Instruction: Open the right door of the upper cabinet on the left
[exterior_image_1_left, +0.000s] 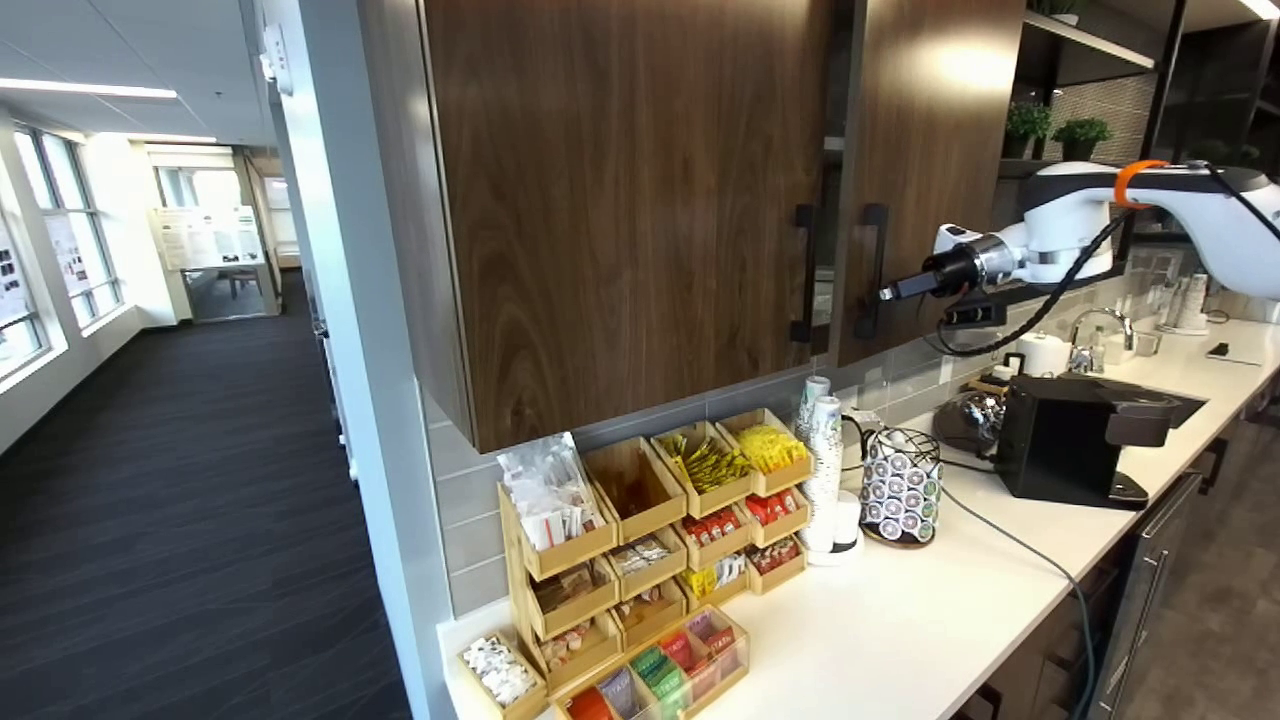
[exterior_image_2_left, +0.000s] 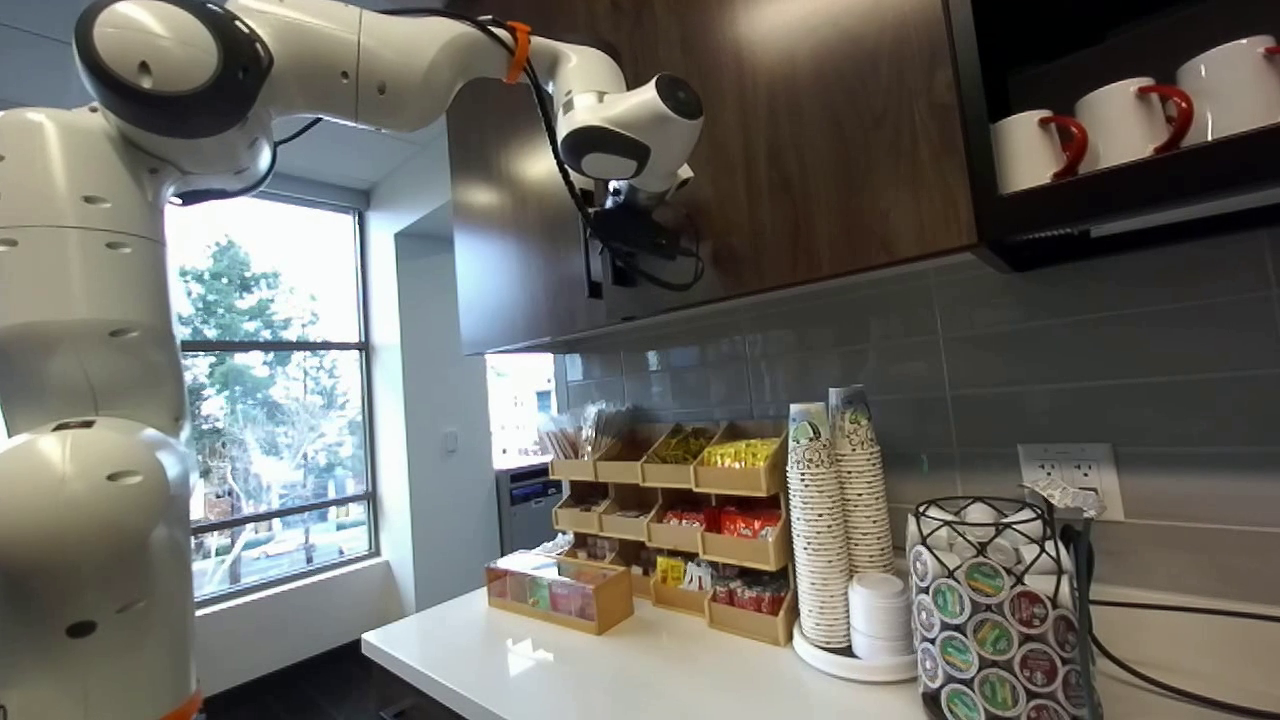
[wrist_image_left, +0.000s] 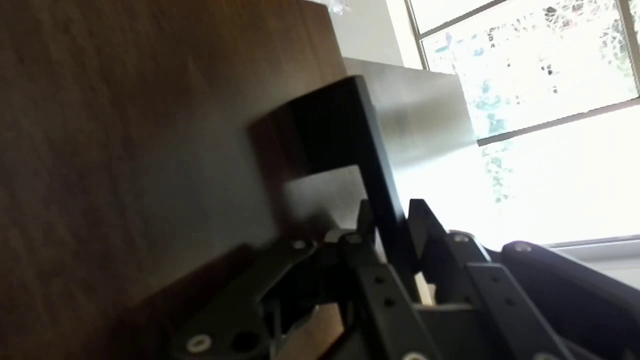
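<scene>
The upper cabinet shows in both exterior views, with its left door (exterior_image_1_left: 630, 210) flat. The right door (exterior_image_1_left: 935, 130) is dark brown and slightly ajar, with a narrow dark gap and a bit of white shelf between the doors. It also shows in an exterior view (exterior_image_2_left: 830, 150) and fills the left of the wrist view (wrist_image_left: 125, 125). Its black bar handle (exterior_image_1_left: 874, 240) runs between my fingertips in the wrist view (wrist_image_left: 372, 150). My gripper (wrist_image_left: 392, 220) is closed closely around the bar near one end. The gripper (exterior_image_1_left: 886, 293) is at the handle's lower part; the arm hides part of it in an exterior view.
The left door's handle (exterior_image_1_left: 804, 270) stands close beside. Below are wooden snack bins (exterior_image_1_left: 640, 490), stacked paper cups (exterior_image_1_left: 825, 460), a pod basket (exterior_image_1_left: 900, 490) and a black coffee machine (exterior_image_1_left: 1060, 440) on the white counter (exterior_image_1_left: 850, 620). Open shelving with mugs (exterior_image_2_left: 1120, 125) adjoins the right door.
</scene>
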